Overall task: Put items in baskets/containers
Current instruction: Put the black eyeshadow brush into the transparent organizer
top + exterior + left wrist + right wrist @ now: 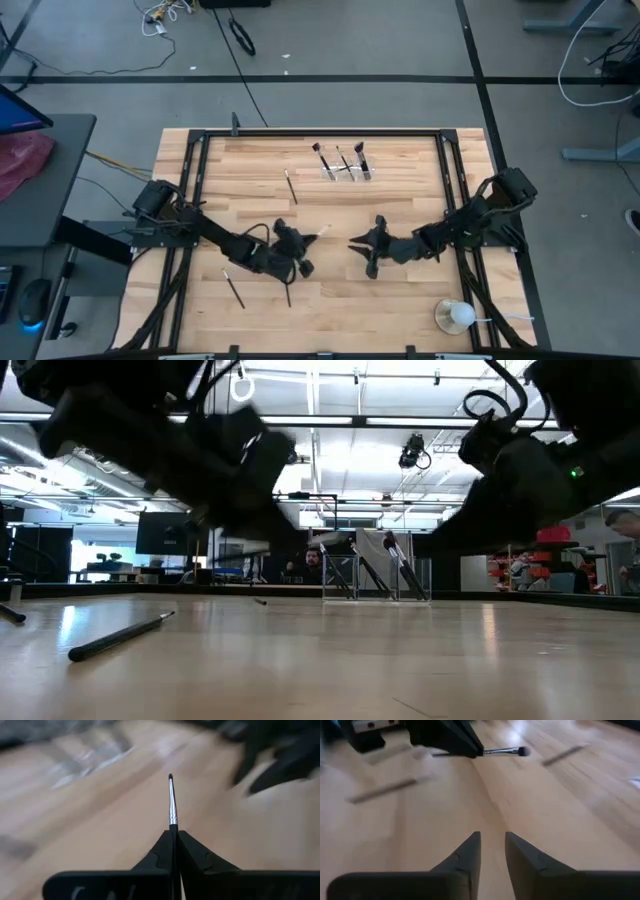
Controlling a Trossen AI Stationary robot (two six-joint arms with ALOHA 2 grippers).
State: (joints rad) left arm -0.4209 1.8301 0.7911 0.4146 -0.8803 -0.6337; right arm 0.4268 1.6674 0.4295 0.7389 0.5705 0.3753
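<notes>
My left gripper is left of the table's middle, shut on a thin makeup brush whose silver ferrule and small tuft stick out past the fingertips. My right gripper faces it from the right, open, with nothing between its fingers. The right wrist view shows the held brush above the wood. The clear organizer stands at the far middle with a few brushes upright in it. Loose brushes lie flat on the table at the far middle and near left. My left gripper pinches the brush between its two fingers just behind the silver ferrule; the handle is hidden between the fingers. The brush runs along the fingers, tuft end pointing toward the table's right. It is about level and lifted clear of the table.
A white ball on a clear round base stands at the near right corner. Black frame rails run along the table's left, right and far sides. In the low view a loose brush lies on the near left wood.
</notes>
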